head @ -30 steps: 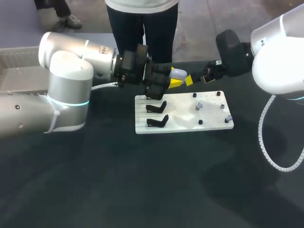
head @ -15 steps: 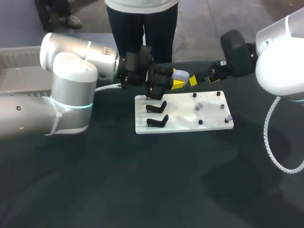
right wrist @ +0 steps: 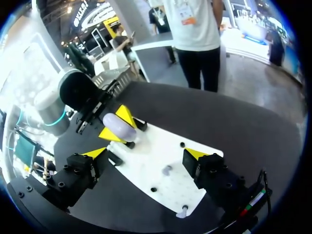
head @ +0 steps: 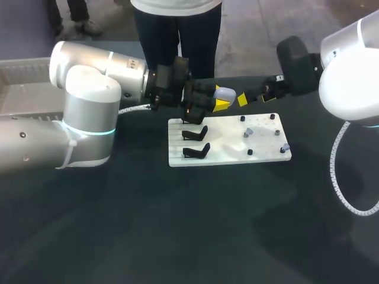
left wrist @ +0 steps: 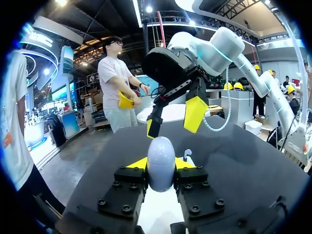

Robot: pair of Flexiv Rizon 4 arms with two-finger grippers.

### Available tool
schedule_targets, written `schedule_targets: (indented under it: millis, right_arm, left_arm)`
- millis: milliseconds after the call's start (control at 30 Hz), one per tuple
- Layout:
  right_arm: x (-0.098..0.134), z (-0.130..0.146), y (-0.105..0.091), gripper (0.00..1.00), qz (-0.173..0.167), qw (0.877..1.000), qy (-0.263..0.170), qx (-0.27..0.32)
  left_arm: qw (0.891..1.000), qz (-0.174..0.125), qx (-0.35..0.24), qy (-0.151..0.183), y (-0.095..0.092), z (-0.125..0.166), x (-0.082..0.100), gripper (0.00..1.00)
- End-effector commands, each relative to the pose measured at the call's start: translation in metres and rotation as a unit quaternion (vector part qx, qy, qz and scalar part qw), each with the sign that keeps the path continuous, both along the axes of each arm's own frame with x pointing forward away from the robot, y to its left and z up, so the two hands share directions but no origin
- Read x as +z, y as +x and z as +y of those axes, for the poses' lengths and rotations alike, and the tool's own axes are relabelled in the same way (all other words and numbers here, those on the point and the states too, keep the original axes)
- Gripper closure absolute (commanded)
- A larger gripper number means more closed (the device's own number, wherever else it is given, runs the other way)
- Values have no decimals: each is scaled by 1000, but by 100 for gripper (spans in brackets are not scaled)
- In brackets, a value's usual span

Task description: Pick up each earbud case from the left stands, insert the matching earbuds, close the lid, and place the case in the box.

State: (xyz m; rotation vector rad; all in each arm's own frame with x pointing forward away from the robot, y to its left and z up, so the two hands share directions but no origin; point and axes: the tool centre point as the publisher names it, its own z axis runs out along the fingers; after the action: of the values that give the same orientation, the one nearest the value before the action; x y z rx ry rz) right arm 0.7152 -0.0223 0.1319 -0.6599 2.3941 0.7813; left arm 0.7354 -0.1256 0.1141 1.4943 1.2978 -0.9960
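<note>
Above the far edge of the white board (head: 225, 155), the earbud case (head: 223, 93) hangs in the air, off its stand. It is a pale, egg-shaped case (left wrist: 161, 158) and its lid looks shut.

The left gripper (head: 220, 102) holds the case from two sides, with a yellow tip pressed on each side of it. So the first step, picking up a case, looks done.

Most of the job is left. The lid has to be opened, the earbuds put in, the lid closed and the case put in the box. Two small grey earbuds (head: 248, 132) sit on pegs on the right part of the board. Two black stands (head: 196, 133) on the left part are bare.

The left arm comes in from the left and lies flat and low, with its gripper pointing across at the other arm. The right gripper (head: 241, 99) is just beside the case and faces it. Its jaws are wide apart and hold nothing (left wrist: 174, 121). I think it is set to help with the lid.
</note>
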Motion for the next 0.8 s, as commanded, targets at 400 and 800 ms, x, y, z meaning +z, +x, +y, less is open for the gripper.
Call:
schedule_targets:
  millis: [400,800]
  right_arm:
    - [2,-6,-5,0,-3,1000,-11,-5]
    - [-2,-2,-2,0,-1,1000,-28,-4]
  left_arm:
    - [1000,0,2,1,-1,0,0,100]
    - [999,-9,27,30,-20,-5,-2,100]
